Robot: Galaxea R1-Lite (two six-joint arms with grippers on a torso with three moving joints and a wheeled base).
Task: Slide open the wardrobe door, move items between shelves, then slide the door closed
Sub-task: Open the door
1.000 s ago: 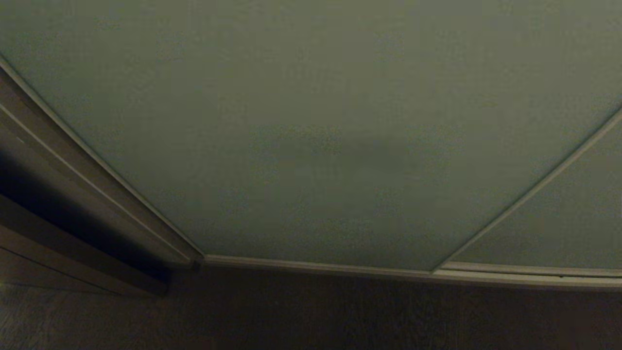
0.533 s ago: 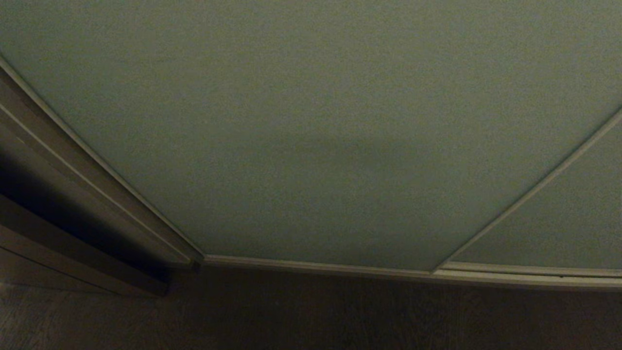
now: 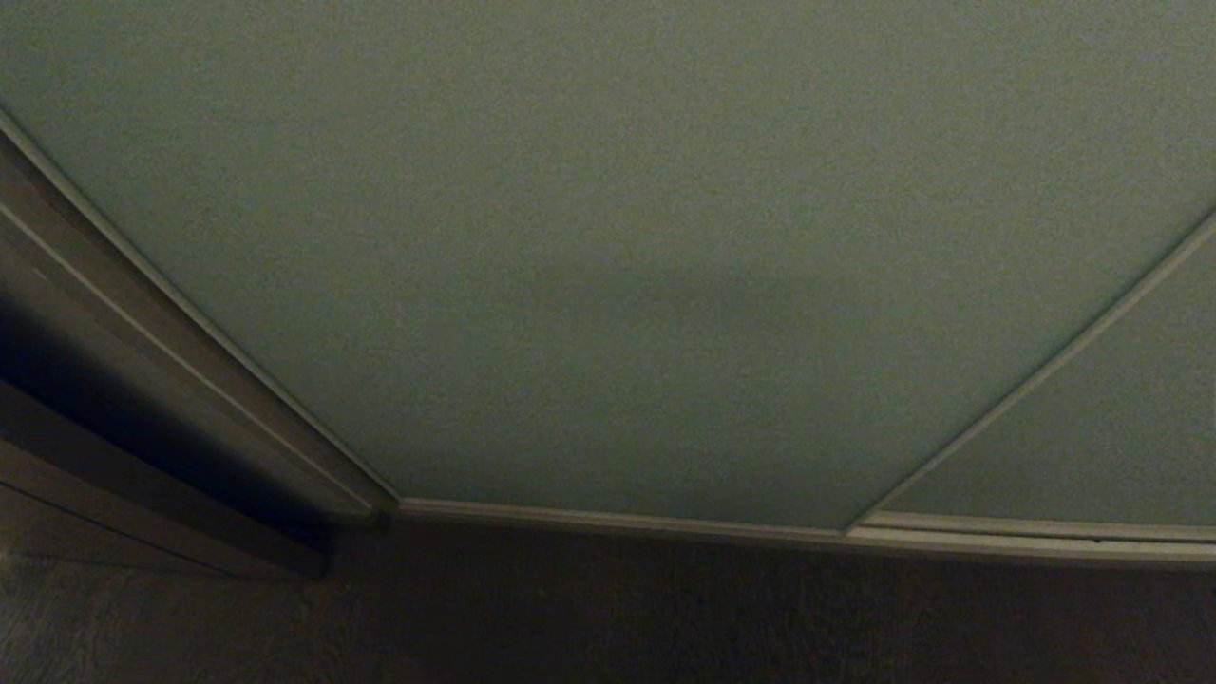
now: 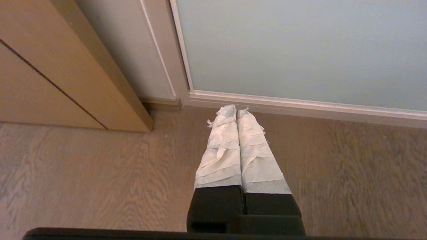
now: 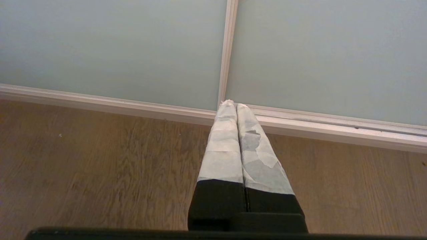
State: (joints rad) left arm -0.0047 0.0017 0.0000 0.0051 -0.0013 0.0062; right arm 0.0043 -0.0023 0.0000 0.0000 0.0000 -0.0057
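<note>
Nearest, low in each wrist view: both arms hung parked, pointing down at the wooden floor [image 4: 83, 180]. The left gripper [image 4: 236, 110] had its taped fingers pressed flat together, holding nothing, its tip in line with the pale bottom rail [image 4: 300, 106] near the door's left corner. The right gripper [image 5: 233, 105] was likewise pinched closed and empty, its tip falling where the thin vertical frame strip [image 5: 227, 50] met the rail at centre frame.

Beyond them: the sliding wardrobe door [image 3: 608, 247] filled most of the head view, fully closed. Its twin, the second panel [image 3: 1111, 437], sat at lower right past the dividing strip. The light tan side panel [image 3: 114, 408] ran down the left edge.

No plush toys or shelves visible; all presumably behind the door.

Judgement: opening step not yet begun. Next move would call for raising an arm to a vertical edge of the door, setting the gripper against the frame, then pushing sideways along the track.
</note>
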